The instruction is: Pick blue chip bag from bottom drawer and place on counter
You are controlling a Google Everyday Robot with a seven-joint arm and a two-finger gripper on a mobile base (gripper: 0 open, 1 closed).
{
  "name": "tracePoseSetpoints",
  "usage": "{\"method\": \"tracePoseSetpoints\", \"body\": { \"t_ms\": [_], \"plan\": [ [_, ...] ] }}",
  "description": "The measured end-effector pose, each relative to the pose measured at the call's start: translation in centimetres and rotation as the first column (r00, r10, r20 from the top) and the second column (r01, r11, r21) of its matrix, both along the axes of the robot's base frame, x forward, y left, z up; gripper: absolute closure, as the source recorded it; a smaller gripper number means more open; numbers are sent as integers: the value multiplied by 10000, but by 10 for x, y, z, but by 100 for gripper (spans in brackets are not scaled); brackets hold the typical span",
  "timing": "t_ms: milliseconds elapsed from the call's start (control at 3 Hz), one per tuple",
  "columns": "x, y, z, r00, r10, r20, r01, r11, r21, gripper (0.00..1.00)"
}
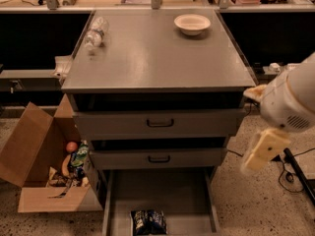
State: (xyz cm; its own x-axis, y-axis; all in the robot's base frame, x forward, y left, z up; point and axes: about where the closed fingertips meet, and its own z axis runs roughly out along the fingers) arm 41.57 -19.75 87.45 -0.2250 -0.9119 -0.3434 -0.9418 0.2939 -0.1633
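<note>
The blue chip bag (149, 221) lies flat on the floor of the open bottom drawer (162, 191), near its front edge and a little left of centre. The counter (157, 58) is the grey top of the drawer cabinet. My gripper (263, 151), a cream piece at the end of the white arm, hangs to the right of the cabinet, level with the lower handled drawer. It is above and to the right of the bag, not touching it, and holds nothing that I can see.
A white bowl (192, 23) sits at the counter's back right and a clear plastic bottle (96, 33) lies at its back left. Two drawers with black handles (160, 123) stand partly open. An open cardboard box (29, 146) of items is on the floor at left. Cables (295, 176) lie at right.
</note>
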Motion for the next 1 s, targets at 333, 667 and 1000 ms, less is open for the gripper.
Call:
{"method": "tracePoseSetpoints", "body": {
  "t_ms": [333, 667, 1000],
  "plan": [
    [-21, 31, -99, 9990, 20, -443, 34, 9925, 1222, 0],
    [-21, 31, -99, 9990, 19, -438, 34, 9926, 1212, 0],
    [-17, 37, -117, 9991, -293, -296, 329, 9912, 1279, 0]
  ]
}}
